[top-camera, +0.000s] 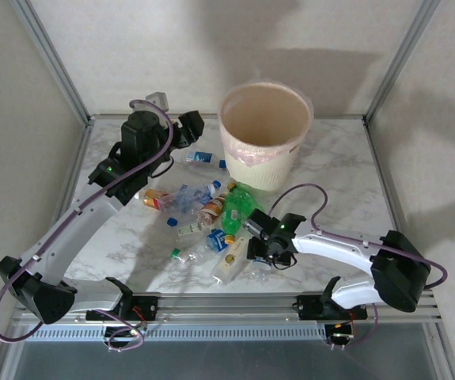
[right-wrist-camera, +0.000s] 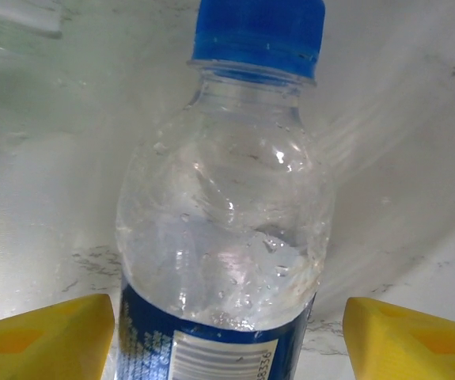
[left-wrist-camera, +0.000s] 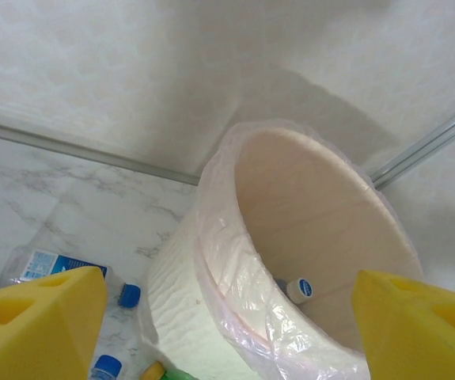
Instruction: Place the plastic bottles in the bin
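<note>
both end effectors spread, right one astride a clear bottle

left end effector point(left-wrist-camera: 227, 336): yellow pads point(left-wrist-camera: 37, 324) wide apart, nothing between them, released. it sits beside the left rim of the bin point(left-wrist-camera: 322, 214), which stands at the far middle of the worktop point(top-camera: 346, 174). a small capped bottle point(left-wrist-camera: 298, 289) lies inside the bin, low against its wall.

right end effector point(right-wrist-camera: 227, 340): its pads stand either side of a clear blue-capped bottle point(right-wrist-camera: 223, 229) with a blue label, lying on the worktop. a sliver of gap shows at the right pad, so not clenched. contact at the left pad: cannot tell.

remaining plastic bottles point(top-camera: 207, 210): heap on the near side of the bin, mid worktop. one labelled bottle point(top-camera: 199, 157) lies just left of the bin's base.
</note>
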